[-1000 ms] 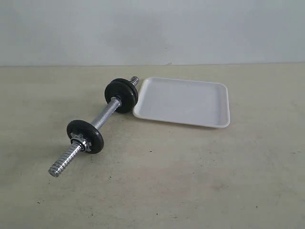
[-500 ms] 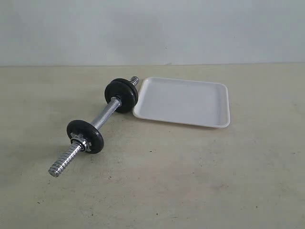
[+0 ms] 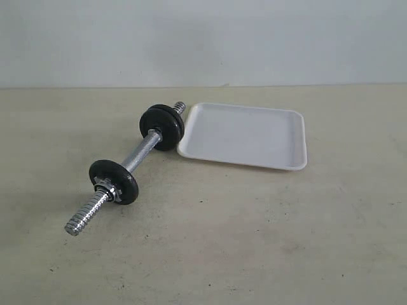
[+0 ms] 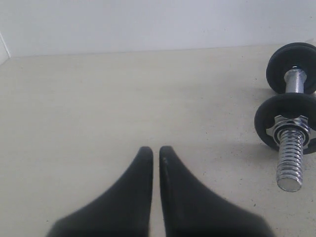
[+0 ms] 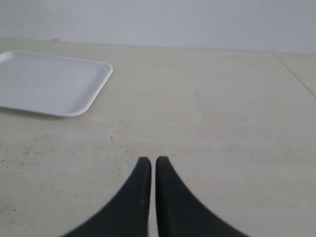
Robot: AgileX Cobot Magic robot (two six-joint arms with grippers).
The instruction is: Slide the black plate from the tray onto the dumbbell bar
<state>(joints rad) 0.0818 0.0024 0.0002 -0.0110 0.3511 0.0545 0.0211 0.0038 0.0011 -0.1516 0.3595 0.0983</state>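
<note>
The chrome dumbbell bar (image 3: 141, 152) lies on the table just left of the white tray (image 3: 245, 135). The tray holds nothing. Black discs sit on the bar: a pair at its far end (image 3: 162, 126) beside the tray, and one near the front end (image 3: 114, 181) behind a collar nut. I cannot tell which of them is the black plate. The left wrist view shows the bar's threaded end (image 4: 290, 158) and discs (image 4: 264, 121) off to the side of my left gripper (image 4: 155, 149), which is shut and empty. My right gripper (image 5: 153, 160) is shut and empty.
The beige tabletop (image 3: 254, 241) stretches out in front of the bar and the tray. A pale wall (image 3: 203, 38) stands behind the table. Neither arm shows in the exterior view.
</note>
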